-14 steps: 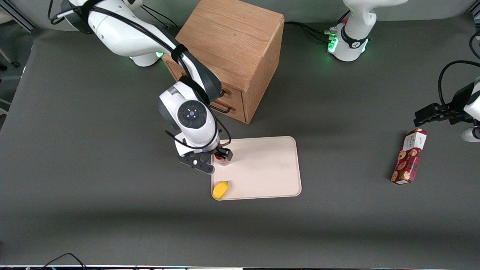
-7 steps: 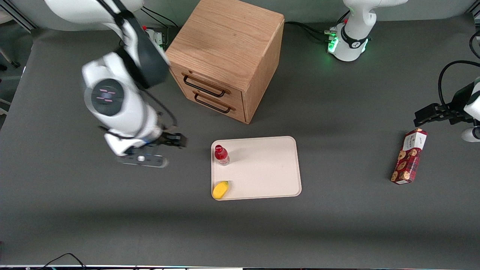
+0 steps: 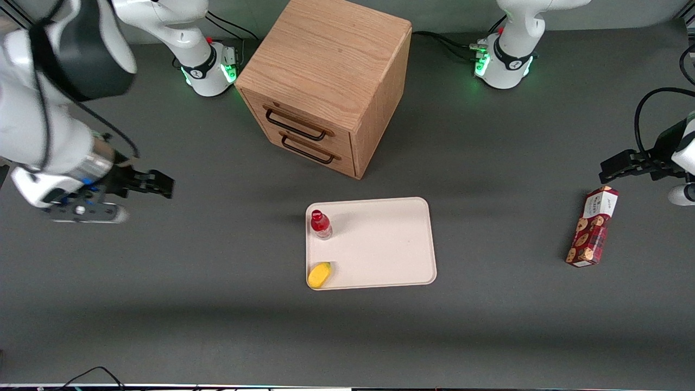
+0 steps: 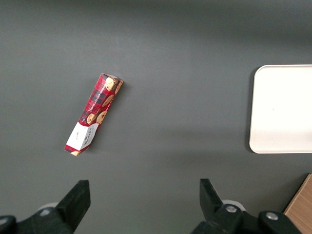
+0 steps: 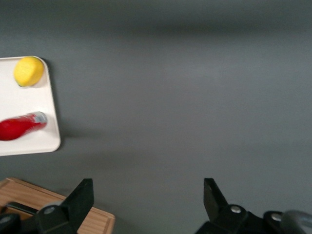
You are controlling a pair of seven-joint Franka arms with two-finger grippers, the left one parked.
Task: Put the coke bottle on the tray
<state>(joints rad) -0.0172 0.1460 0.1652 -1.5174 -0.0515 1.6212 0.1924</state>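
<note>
The coke bottle (image 3: 320,224), slim with a red cap and red label, stands upright on the pale beige tray (image 3: 380,244), near the tray's edge toward the working arm's end. It also shows in the right wrist view (image 5: 22,126) on the tray (image 5: 29,144). My gripper (image 3: 157,184) is high above the bare table, well away from the tray toward the working arm's end. It is open and empty, its fingers (image 5: 83,195) spread wide over grey table.
A small yellow fruit (image 3: 319,274) lies on the tray's corner nearest the front camera. The wooden drawer cabinet (image 3: 326,81) stands farther from the camera than the tray. A red cookie box (image 3: 593,226) lies toward the parked arm's end.
My gripper let go of the bottle on the tray, then rose and swung away toward the working arm's end. The bottle stays upright where it was set.
</note>
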